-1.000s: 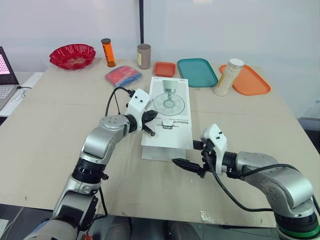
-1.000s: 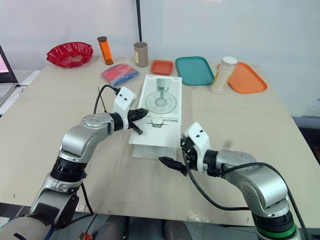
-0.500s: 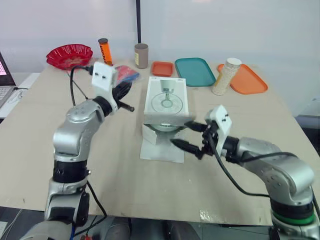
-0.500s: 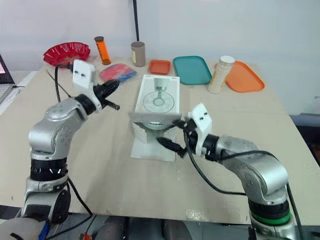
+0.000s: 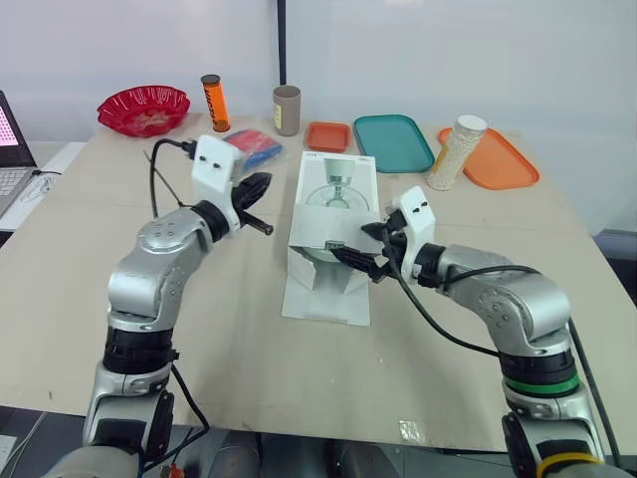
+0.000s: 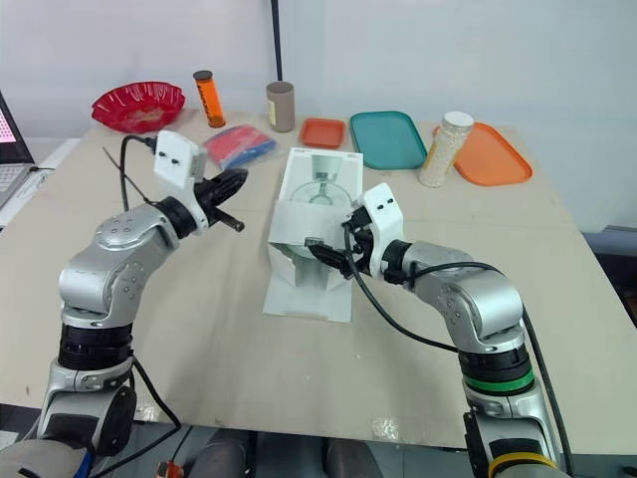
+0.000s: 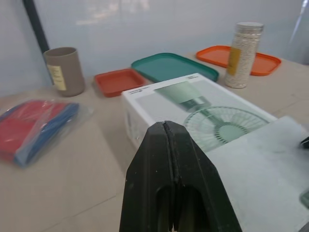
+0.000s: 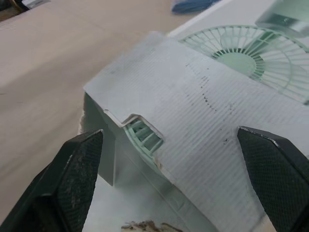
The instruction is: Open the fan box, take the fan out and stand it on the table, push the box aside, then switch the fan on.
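The white fan box [image 5: 338, 194] is seen lying flat in the middle of the table [image 5: 90, 259]. Its long axis is directed away from the robot, and its near end is open toward the robot. At this end a flap [image 8: 193, 106] is held up, and under it a piece of the green fan grille [image 8: 143, 136] can be seen. The right gripper [image 5: 364, 249] is placed at this open end with its fingers spread wide; contact with the flap cannot be told. The left gripper [image 5: 257, 191] is held above the table just left of the box, with its fingers pressed together on nothing.
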